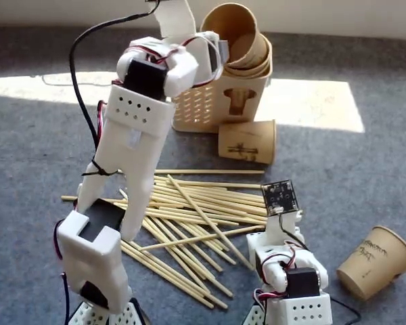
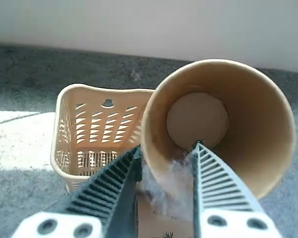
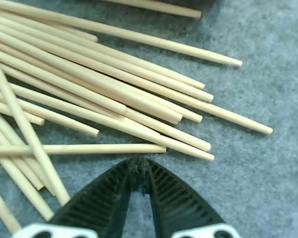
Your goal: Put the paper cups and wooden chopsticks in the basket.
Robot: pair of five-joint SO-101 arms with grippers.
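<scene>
High view: chopsticks (image 1: 196, 203) strewn across grey carpet (image 1: 365, 176)

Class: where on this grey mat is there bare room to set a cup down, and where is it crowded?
Bare: the sunlit patch right of the basket, and between the chopsticks and the far-right cup. Crowded: among the chopsticks.
</scene>
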